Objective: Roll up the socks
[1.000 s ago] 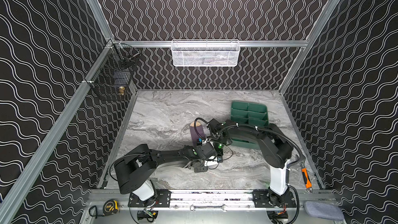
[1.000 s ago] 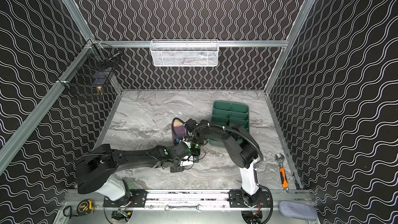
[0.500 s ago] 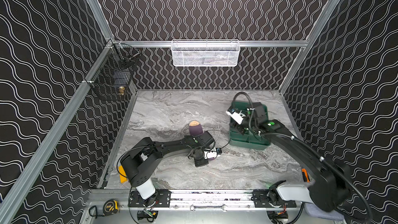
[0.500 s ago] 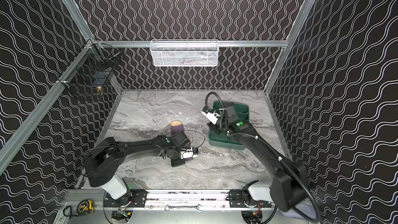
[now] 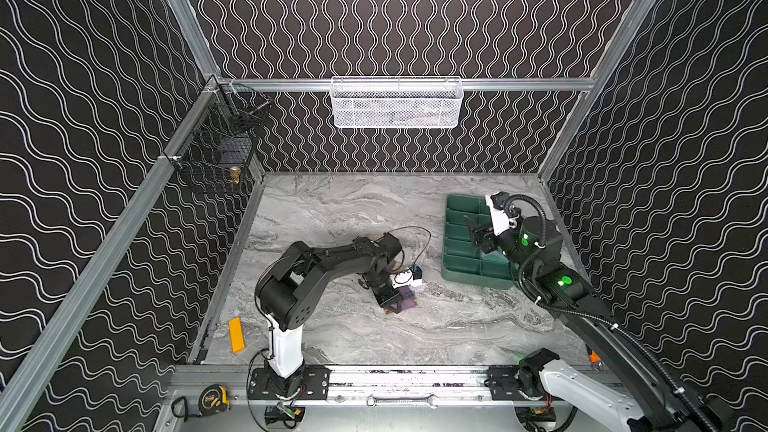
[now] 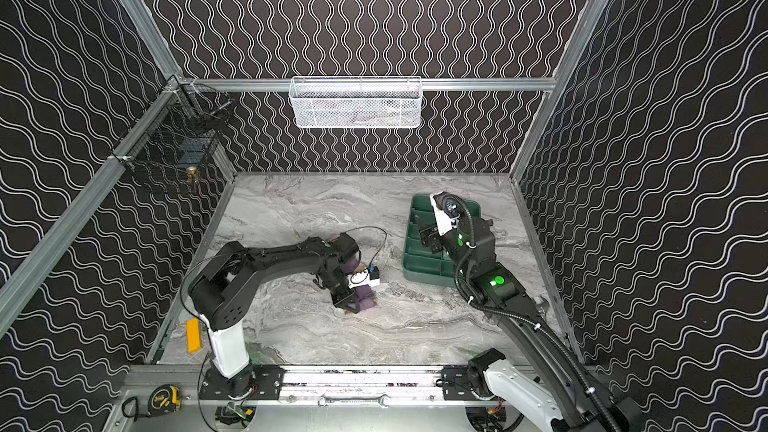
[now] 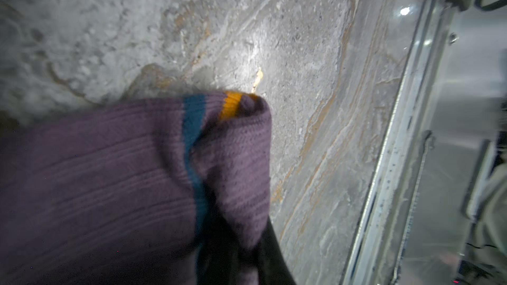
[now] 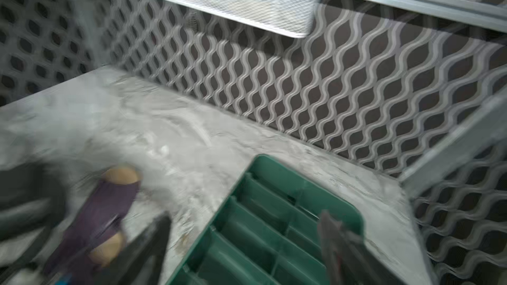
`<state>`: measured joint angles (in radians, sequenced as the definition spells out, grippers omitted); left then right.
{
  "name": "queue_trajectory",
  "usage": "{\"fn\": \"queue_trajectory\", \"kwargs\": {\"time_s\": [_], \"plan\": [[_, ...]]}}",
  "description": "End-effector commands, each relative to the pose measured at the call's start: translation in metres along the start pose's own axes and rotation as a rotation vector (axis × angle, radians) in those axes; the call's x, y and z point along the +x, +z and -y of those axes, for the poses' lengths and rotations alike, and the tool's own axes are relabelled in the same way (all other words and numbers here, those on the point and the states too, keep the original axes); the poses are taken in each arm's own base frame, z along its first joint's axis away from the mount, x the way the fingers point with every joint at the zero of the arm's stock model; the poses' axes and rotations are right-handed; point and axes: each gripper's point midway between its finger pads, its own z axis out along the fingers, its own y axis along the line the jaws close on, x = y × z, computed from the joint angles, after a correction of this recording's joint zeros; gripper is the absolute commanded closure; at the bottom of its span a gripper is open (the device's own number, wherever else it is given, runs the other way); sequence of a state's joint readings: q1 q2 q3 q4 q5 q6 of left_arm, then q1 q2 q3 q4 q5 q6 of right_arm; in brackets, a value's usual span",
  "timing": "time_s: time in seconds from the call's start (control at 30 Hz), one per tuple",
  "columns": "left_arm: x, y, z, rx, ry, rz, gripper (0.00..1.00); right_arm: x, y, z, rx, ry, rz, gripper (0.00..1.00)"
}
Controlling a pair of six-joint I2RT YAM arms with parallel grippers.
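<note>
A purple ribbed sock (image 7: 109,174) with a navy and an orange stripe lies on the marble table in the middle. My left gripper (image 7: 233,256) is shut on its striped cuff end. In both top views the left gripper (image 5: 390,305) (image 6: 351,303) points toward the front with the purple sock (image 5: 407,299) (image 6: 366,295) bunched in it. The left arm hides much of the sock's length. The right wrist view shows the purple sock (image 8: 104,209) with its tan toe, blurred. My right gripper (image 8: 244,242) (image 5: 478,234) (image 6: 428,236) hangs open over the green tray, holding nothing.
A green divided tray (image 5: 457,272) (image 6: 415,268) (image 8: 274,187) sits at the right. A white mesh basket (image 5: 395,103) hangs on the back wall, and a black wire basket (image 5: 216,155) on the left wall. A yellow block (image 5: 236,334) lies at the front left.
My right arm has swung away from the sock to above the green tray, and its jaws have opened. The left gripper stays shut on the sock at about the same spot.
</note>
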<state>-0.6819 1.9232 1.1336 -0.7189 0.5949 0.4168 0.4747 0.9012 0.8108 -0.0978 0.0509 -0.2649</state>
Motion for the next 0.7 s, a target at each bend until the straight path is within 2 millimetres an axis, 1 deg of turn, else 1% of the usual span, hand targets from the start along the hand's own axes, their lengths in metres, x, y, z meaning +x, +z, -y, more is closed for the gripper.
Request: {"fn": "queue_trajectory", "kwargs": {"time_s": [0.0,0.03,0.07,0.13,0.17,0.23,0.33,0.47,0.57,0.67], "plan": [[0.026,0.009,-0.016,-0.006,-0.098,-0.101,1.0,0.057,-0.012,-0.066,-0.262,-0.227,-0.153,0.21],[0.027,0.009,-0.019,0.001,-0.113,-0.101,1.0,0.08,-0.017,-0.086,-0.305,-0.34,-0.203,0.21],[0.027,0.009,-0.023,-0.004,-0.123,-0.102,1.0,0.103,-0.024,-0.101,-0.34,-0.46,-0.246,0.2],[0.028,0.009,-0.026,0.002,-0.137,-0.103,1.0,0.141,-0.036,-0.127,-0.404,-0.664,-0.304,0.2],[0.029,0.01,-0.027,-0.001,-0.14,-0.107,1.0,0.155,-0.039,-0.136,-0.422,-0.747,-0.321,0.2],[0.029,0.009,-0.03,0.002,-0.144,-0.105,1.0,0.174,-0.042,-0.152,-0.451,-0.851,-0.327,0.2],[0.029,0.009,-0.032,0.009,-0.15,-0.105,1.0,0.181,-0.034,-0.174,-0.472,-0.924,-0.283,0.2],[0.03,0.009,-0.034,0.012,-0.16,-0.106,1.0,0.177,-0.012,-0.205,-0.472,-0.973,-0.221,0.21],[0.03,0.008,-0.034,0.011,-0.16,-0.104,1.0,0.181,0.011,-0.219,-0.445,-0.999,-0.201,0.25],[0.029,0.008,-0.034,0.01,-0.162,-0.104,1.0,0.185,0.025,-0.231,-0.443,-1.031,-0.169,0.26]]}}
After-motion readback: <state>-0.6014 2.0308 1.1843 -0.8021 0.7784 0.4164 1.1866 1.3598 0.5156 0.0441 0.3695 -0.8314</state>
